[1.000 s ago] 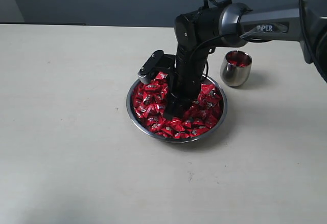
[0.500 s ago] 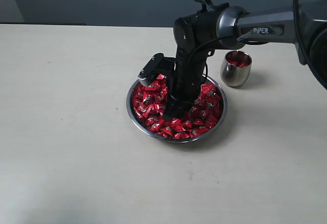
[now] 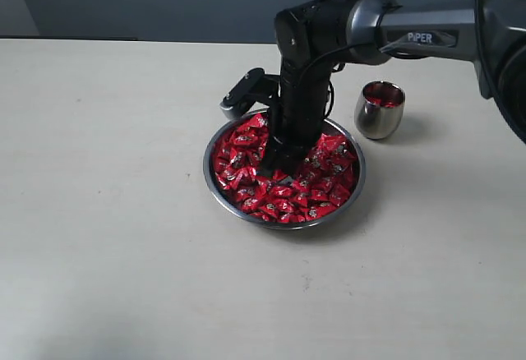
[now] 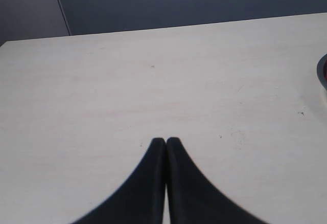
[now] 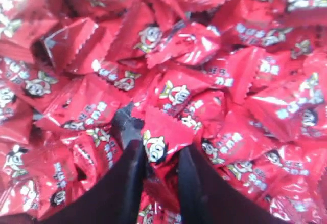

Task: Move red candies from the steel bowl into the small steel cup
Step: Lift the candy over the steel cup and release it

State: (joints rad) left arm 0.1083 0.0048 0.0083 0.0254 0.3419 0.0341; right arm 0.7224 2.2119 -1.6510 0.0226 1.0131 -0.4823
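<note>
red candies [image 3: 238, 163]: dozens in one steel bowl [image 3: 207, 171] | right claw [image 5: 159, 152] grips one | left claw [image 4: 166, 143] closed

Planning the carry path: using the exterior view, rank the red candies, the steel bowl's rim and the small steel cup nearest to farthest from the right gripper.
1. red candies: the right gripper sits among them, mid-bowl.
2. steel bowl rim: ringing the pile.
3. small steel cup: outside the bowl, on the right.

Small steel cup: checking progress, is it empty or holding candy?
Not empty: red candies show inside the upright small steel cup.
</note>
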